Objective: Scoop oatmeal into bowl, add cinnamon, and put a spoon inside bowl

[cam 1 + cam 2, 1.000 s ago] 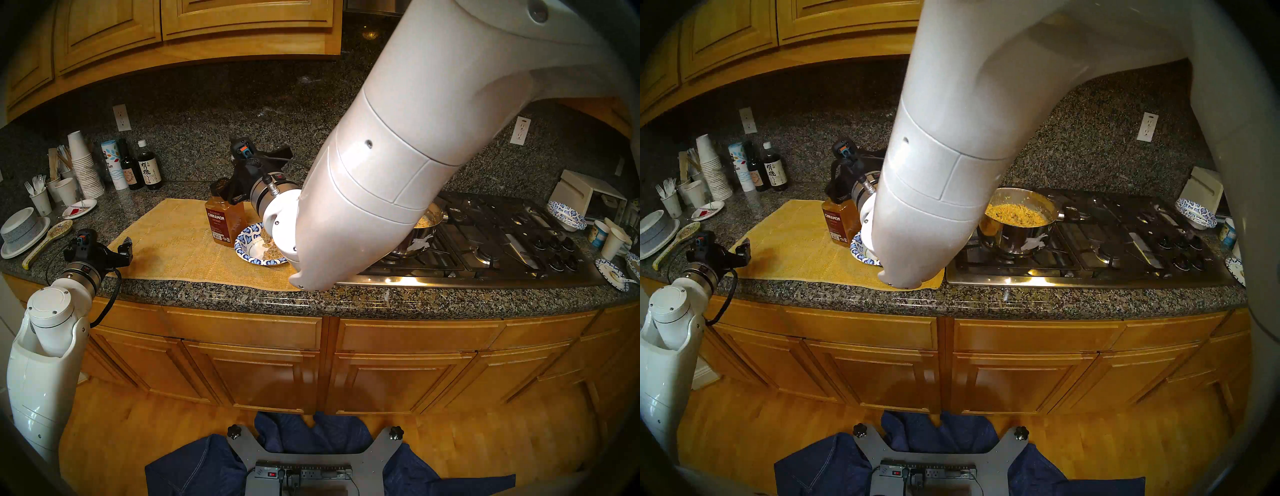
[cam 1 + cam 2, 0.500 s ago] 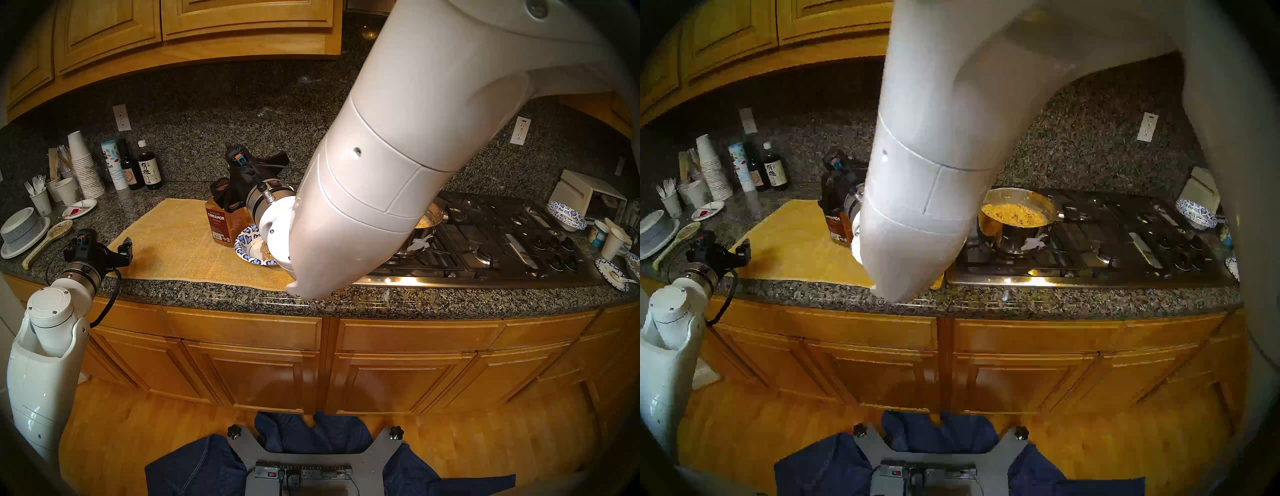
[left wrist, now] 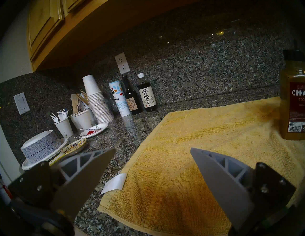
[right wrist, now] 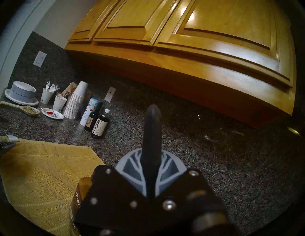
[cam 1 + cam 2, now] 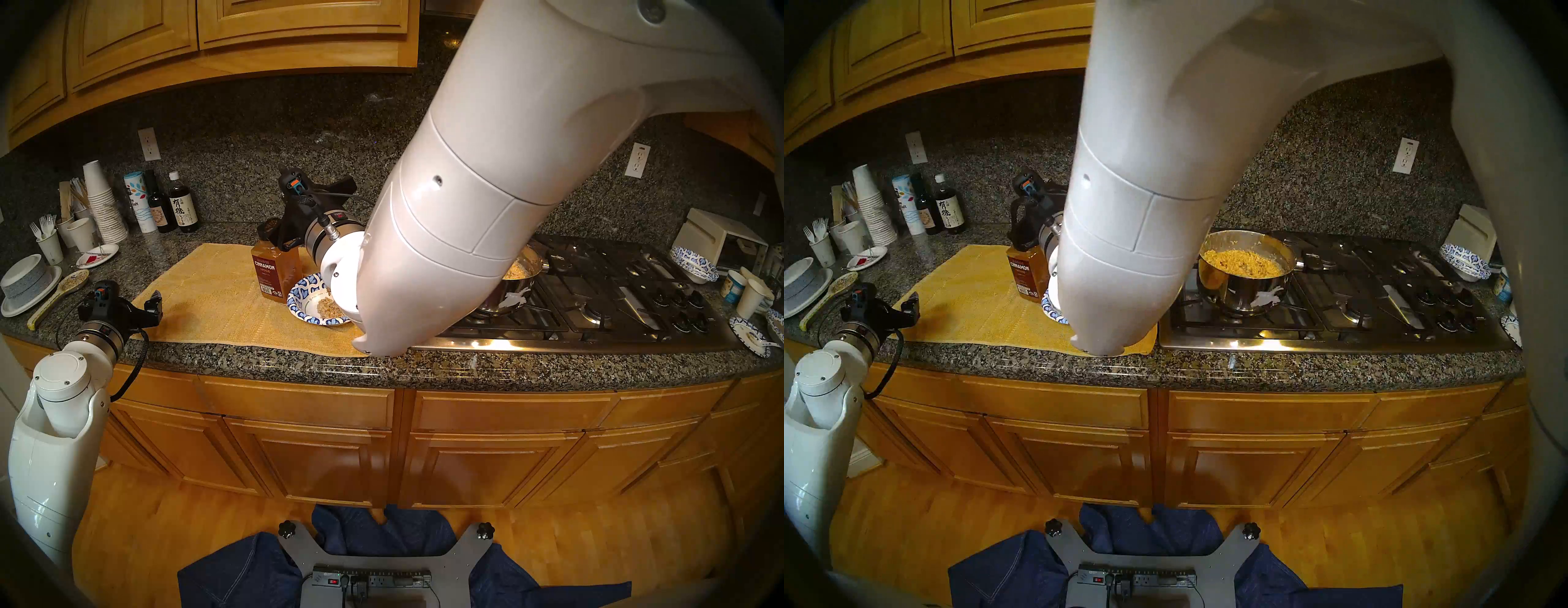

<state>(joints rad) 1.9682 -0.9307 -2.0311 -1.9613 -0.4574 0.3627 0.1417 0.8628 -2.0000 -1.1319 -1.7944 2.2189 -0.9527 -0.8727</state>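
Right end effector (image 4: 151,166): grey fingers pressed together around a black handle that juts up past the fingertips; what is on the far end of the handle is out of sight. It hangs above the speckled granite table (image 5: 237,365), over the back of the yellow cloth mat (image 5: 212,293).

Tall clear rectangular cinnamon jar (image 5: 273,271), orange-brown powder, dark lid, dark red label: upright on the mat, directly under and just in front of the right end effector, lid partly hidden by it.

Shallow disposable bowl with blue-and-white leaf rim (image 5: 299,303): on the mat, just beside the jar toward the stove, half covered by the right arm. One lump of tan oatmeal (image 5: 329,306) lies in it.

Steel pot (image 5: 1246,288) on the black gas stove (image 5: 1378,297), holding more oatmeal.

Left end effector (image 3: 152,149): fingers spread wide, nothing between them, low over the mat's near left corner, well apart from jar and bowl.

Count at far left: two dark sauce bottles (image 3: 140,97), one stack of white paper cups (image 3: 97,102), one stack of grey-white bowls (image 3: 41,146), one cup of white plastic forks (image 3: 63,123).
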